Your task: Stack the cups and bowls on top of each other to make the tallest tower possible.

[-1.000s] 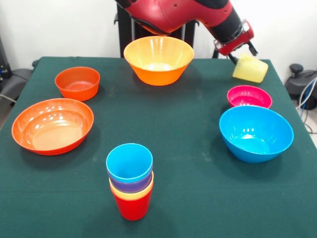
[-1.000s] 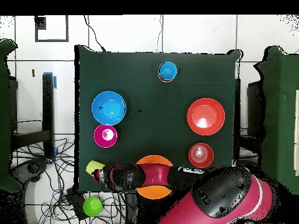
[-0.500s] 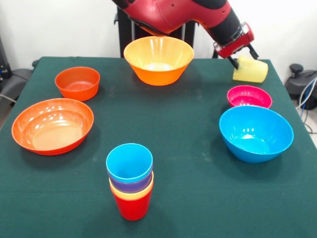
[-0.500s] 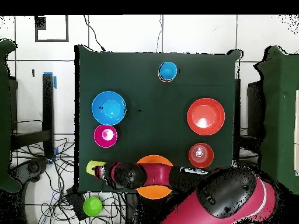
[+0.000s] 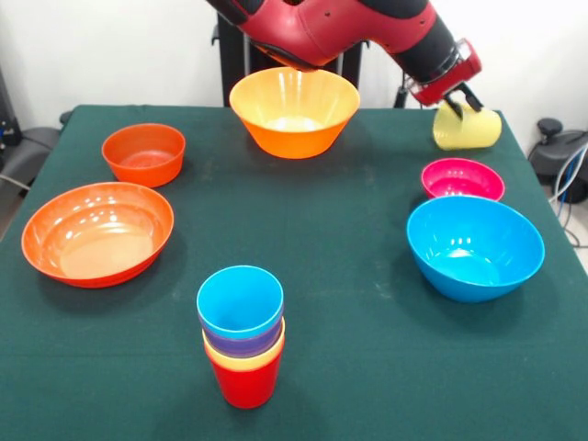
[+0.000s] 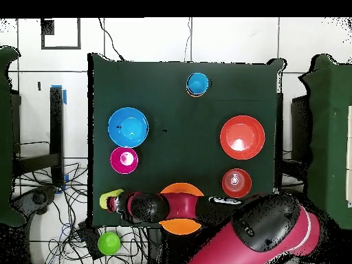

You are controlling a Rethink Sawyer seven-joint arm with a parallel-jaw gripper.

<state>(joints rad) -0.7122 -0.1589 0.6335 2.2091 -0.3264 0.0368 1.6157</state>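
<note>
My gripper (image 5: 457,103) is at the table's far right corner, shut on the rim of a pale yellow cup (image 5: 469,130) that is tipped on its side; both also show in the overhead view, the gripper (image 6: 117,202) and the cup (image 6: 108,199). A stack of cups (image 5: 242,336), with blue on top, then purple, yellow-orange and a red base, stands near the front; in the overhead view it is at the far edge (image 6: 197,84). The bowls sit apart, except the last two, which touch: large yellow-orange (image 5: 294,110), small orange (image 5: 143,153), wide shallow orange (image 5: 97,231), magenta (image 5: 462,178), large blue (image 5: 474,246).
In the overhead view the arm (image 6: 172,206) lies across the yellow-orange bowl (image 6: 180,188). The blue bowl (image 6: 128,126) and magenta bowl (image 6: 124,159) lie close to the gripper. A green object (image 6: 108,243) lies on the floor off the table.
The gripper has turned and shifted slightly at the corner. The pale yellow cup in it has swivelled slightly. Nothing else has moved.
</note>
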